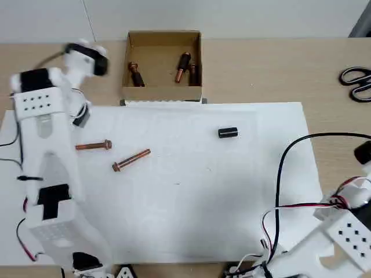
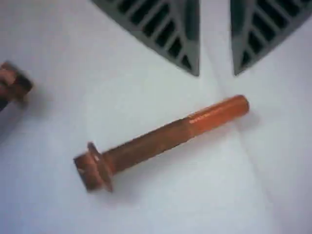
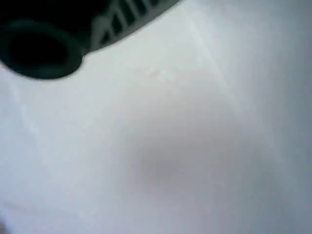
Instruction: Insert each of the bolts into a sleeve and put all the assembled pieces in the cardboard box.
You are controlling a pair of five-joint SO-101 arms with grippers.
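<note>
Nearest, at the right corner of the white sheet, the right arm sits folded low. A slatted grey part of the right gripper shows over bare sheet, and we cannot tell its state. Along the sheet's left edge stands the left arm. In its wrist view, the left gripper hangs with its jaws a little apart, holding nothing, near the plain end of a copper bolt that lies flat on the sheet, untouched. The head of a second bolt shows close by. From above, the bolt lies close to the left edge, roughly parallel to the far edge, and the second bolt lies tilted just beside it, the two not touching. Farther on, right of centre and near the far edge, lies one black sleeve, well apart from both bolts. Just beyond the far edge the open cardboard box rests on the wooden table — inside we see at least two assembled pieces, copper bolts in dark sleeves. Scissors lie at the table's right edge.
</note>
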